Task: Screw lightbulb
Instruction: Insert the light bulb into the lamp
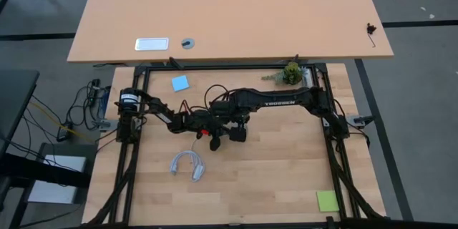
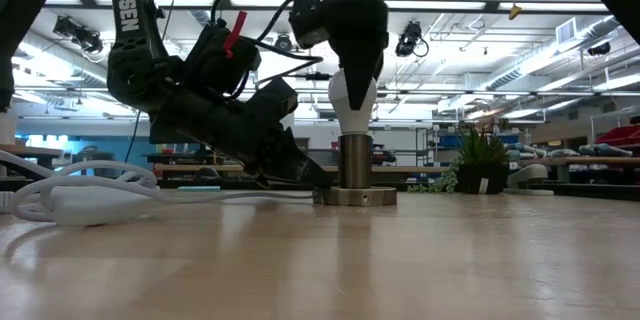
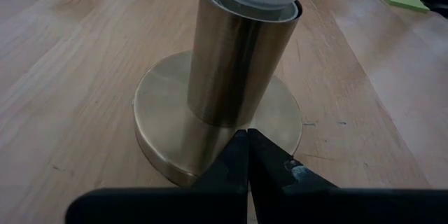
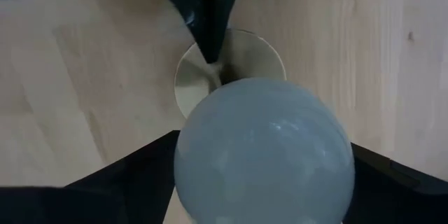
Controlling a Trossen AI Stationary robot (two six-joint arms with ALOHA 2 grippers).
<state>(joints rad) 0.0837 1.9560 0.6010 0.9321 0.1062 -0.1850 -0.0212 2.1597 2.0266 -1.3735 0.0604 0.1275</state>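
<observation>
The lightbulb (image 2: 354,93) stands upright in the mouth of a brass socket tube (image 2: 354,161), which rises from a round brass base (image 2: 356,196) on the wooden desk (image 2: 400,260). The bulb's lower end sits inside the tube's rim; its screw base is hidden.

The right pincer (image 2: 354,72) hangs straight above the bulb. In the right wrist view its two dark fingers (image 4: 126,171) flank the frosted globe (image 4: 262,150), one on each side; whether they press the glass or stand just clear of it cannot be told.

The left pincer (image 3: 248,155) comes in low from the side, its jaws closed together with nothing between them, the tips resting against the brass base at the foot of the tube.

A white cord (image 2: 70,195) lies coiled on the desk, apart from the socket.
</observation>
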